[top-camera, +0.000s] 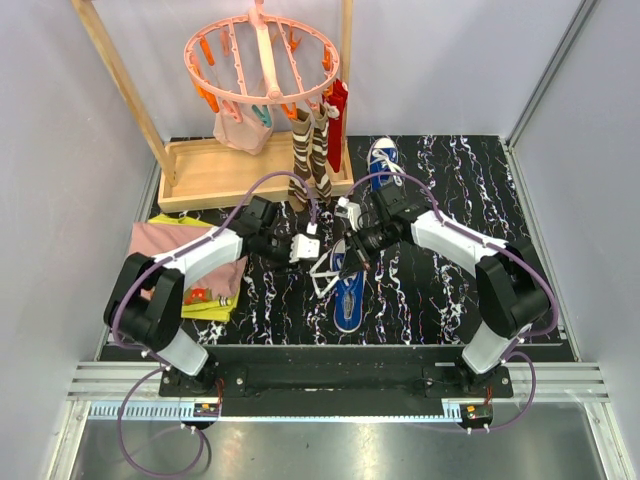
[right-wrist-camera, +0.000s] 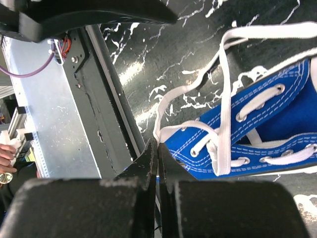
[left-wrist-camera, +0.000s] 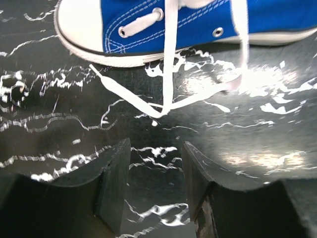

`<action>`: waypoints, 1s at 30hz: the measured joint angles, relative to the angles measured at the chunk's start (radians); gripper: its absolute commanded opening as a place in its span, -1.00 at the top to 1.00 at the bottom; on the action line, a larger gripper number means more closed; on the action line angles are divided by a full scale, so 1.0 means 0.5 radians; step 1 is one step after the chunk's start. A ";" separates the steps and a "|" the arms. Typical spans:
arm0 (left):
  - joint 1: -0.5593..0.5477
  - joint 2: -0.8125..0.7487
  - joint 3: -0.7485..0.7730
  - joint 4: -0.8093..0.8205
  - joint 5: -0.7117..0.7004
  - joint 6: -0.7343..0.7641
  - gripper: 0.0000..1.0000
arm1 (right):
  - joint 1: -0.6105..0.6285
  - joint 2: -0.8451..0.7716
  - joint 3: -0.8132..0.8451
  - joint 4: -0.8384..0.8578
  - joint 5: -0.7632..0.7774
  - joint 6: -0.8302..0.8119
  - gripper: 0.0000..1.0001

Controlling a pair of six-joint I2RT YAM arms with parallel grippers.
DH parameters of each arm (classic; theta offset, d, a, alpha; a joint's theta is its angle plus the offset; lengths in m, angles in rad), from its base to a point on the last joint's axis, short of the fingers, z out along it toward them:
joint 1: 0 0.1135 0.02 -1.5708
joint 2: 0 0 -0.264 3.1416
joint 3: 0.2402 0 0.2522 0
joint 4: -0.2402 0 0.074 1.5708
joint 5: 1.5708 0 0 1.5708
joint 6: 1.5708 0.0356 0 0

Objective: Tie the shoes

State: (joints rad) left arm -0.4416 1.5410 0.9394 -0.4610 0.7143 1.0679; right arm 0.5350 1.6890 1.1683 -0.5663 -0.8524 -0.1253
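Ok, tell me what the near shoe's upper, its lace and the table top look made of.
Shoe upper: blue canvas-like cloth, matt, with white stitching.
Lace: flat white woven fabric, lying limp.
Table top: black with white marble-like veining and glossy glare; possibly a printed sheet.

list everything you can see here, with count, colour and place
shoes: two, blue with white toe caps; one mid-mat between the claws, one at the far edge
white laces: untied, trailing from the near shoe onto the mat
mat: one, black with white veins, on the table
wooden rack: one, pale wood, far left
peg hanger: one, pink, hanging in the rack
striped socks: two, brown and cream, pegged to the hanger
red sock: one, pegged beside them
folded cloths: pink and yellow, left edge
left claw: black, open, over bare mat near the laces
right claw: black, shut on one of the white laces
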 measured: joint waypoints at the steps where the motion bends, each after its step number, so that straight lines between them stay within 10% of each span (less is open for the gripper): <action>1: -0.019 0.034 0.018 -0.005 -0.018 0.042 0.04 | 0.000 -0.003 -0.010 -0.001 0.007 -0.003 1.00; 30: -0.307 0.504 0.375 -0.307 -0.403 0.783 0.31 | -0.040 -0.006 -0.046 -0.014 0.060 -0.018 1.00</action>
State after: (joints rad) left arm -0.5949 1.7927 1.1271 -0.6144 0.5129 1.4593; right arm 0.5148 1.6859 1.1454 -0.5735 -0.8227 -0.1345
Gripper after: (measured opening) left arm 0.389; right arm 0.010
